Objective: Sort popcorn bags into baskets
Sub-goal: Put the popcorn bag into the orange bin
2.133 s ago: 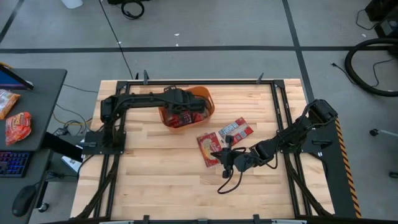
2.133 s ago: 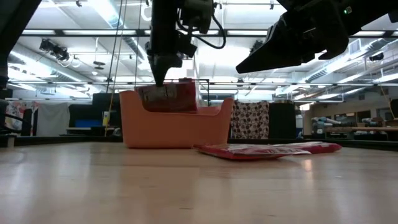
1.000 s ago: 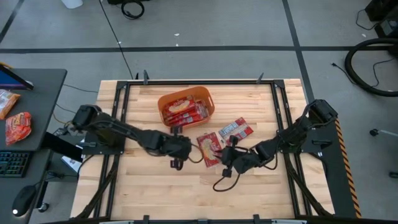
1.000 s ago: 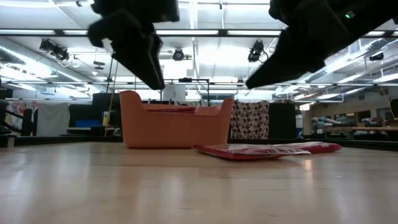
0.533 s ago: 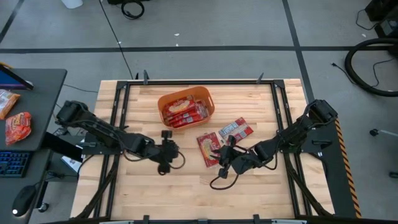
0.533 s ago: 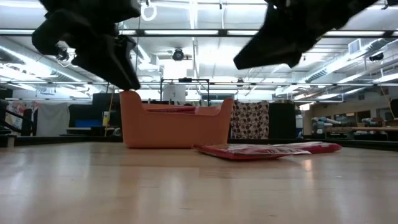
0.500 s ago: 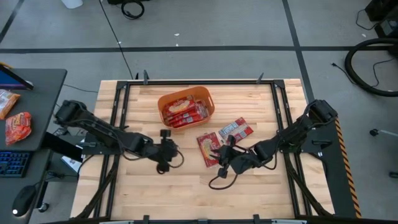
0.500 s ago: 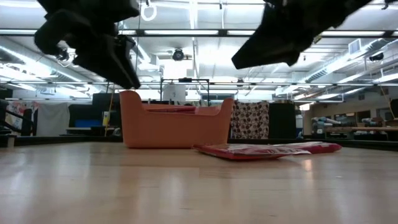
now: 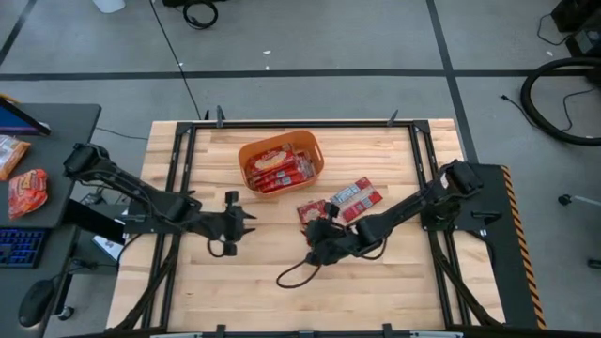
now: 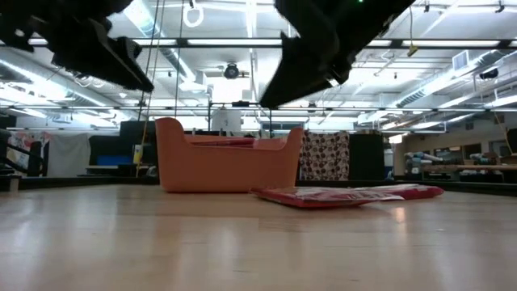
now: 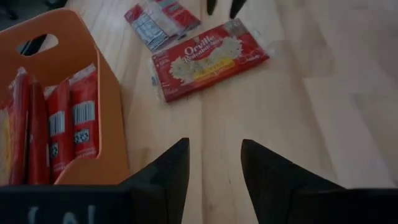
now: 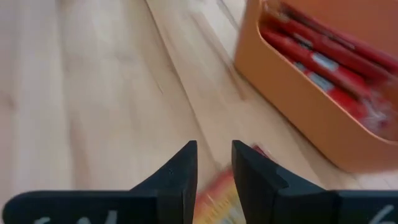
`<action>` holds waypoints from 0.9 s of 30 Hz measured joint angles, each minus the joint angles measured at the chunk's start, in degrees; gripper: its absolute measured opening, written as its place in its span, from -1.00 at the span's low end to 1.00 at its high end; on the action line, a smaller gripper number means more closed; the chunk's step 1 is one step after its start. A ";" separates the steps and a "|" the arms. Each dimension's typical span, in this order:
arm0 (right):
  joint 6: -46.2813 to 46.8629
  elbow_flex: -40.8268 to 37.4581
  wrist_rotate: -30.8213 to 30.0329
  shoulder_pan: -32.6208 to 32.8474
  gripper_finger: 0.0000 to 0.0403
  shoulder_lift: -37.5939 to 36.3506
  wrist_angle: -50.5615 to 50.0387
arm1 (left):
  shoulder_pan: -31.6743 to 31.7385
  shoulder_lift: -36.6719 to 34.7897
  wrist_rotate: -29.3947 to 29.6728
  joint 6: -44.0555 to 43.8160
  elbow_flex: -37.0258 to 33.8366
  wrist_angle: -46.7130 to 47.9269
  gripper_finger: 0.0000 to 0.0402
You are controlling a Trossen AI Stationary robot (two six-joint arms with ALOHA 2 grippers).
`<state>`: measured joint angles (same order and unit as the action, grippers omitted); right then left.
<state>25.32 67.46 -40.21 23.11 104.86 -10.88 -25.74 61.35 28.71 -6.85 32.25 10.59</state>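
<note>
Orange basket [image 9: 281, 161] at upper centre of the high view, on the wooden table [image 9: 235, 282], packed with red popcorn bags [image 9: 278, 171] standing on edge; same basket [image 11: 74, 112] at the left of the left wrist view, barcoded bags [image 11: 59, 127] upright inside. Two more bags flat on the table just right of and below the basket: one face-up Orville packet [image 9: 355, 197], partly covered by the right gripper [image 9: 319, 242], another touching it at centre right; in the low view, both seen as a thin red layer [image 10: 347, 195] right of the basket [image 10: 229, 166]. Right gripper well above the lower-left packet, fingers [image 12: 180, 171] parted by a narrow gap, nothing between them. Left gripper [image 9: 232, 222] at centre left of the high view, well apart from basket and loose bags, fingers [image 11: 168, 171] spread and empty, pointing toward the face-up packet [image 11: 208, 59]. Snack packs [image 9: 26, 192] on a side desk at far left.
</note>
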 joint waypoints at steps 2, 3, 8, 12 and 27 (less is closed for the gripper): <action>0.00 2.14 0.04 -0.34 -0.45 1.61 -2.66 | -0.70 -1.77 -0.04 0.06 -1.45 -2.19 -0.25; 0.06 3.40 0.78 -0.72 -0.43 2.58 -2.59 | -1.13 -3.29 0.00 0.04 -2.69 -2.50 -0.25; 0.68 7.56 3.70 -2.31 -0.25 6.28 -6.46 | -1.92 -8.76 0.23 -0.18 -8.20 -8.03 -0.25; 2.06 9.36 4.20 -3.55 -0.10 8.47 -9.07 | -1.89 -11.51 0.26 -1.40 -11.63 -12.84 -0.25; 3.97 9.29 4.47 -5.62 0.04 12.40 -9.85 | -1.22 -10.39 1.57 -6.94 -12.61 -16.52 -0.25</action>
<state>29.30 76.75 -35.74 17.50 117.26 -20.73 -26.96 50.96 30.28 -13.79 19.64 -5.93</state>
